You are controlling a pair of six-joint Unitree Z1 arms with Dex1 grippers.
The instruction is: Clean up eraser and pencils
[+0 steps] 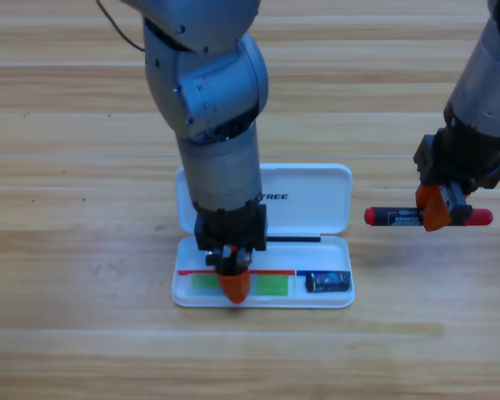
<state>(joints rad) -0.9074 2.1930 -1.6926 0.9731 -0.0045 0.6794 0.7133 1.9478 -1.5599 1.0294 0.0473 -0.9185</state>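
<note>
Table: wooden table (67, 250), pale planks running side to side, seen from above.
Case: white case (317, 200) lies open at the middle of the table, lid flat toward the top, tray toward the bottom.
Left arm: comes down from the top edge, big grey body standing right over the case.
Left gripper: left gripper (234, 282) points straight down into the tray's left half, its orange tip right on the green block.
Left jaws: cannot tell whether they are spread or pressed together, the gripper's own body hides the gap.
Green block: green block (271, 285) lies flat along the tray, green showing on both sides of the orange tip, its middle covered.
Eraser: eraser (328, 282) sits in the tray's right end, dark block with light marks, apart from the left gripper.
Right arm: enters from the upper right corner, off to the right of the case.
Right gripper: right gripper (437, 212) pinches the marker near its middle, orange jaws pressed against the barrel.
Marker: black marker (400, 217) with red ends lies level, left to right, just right of the case and outside it.
</note>
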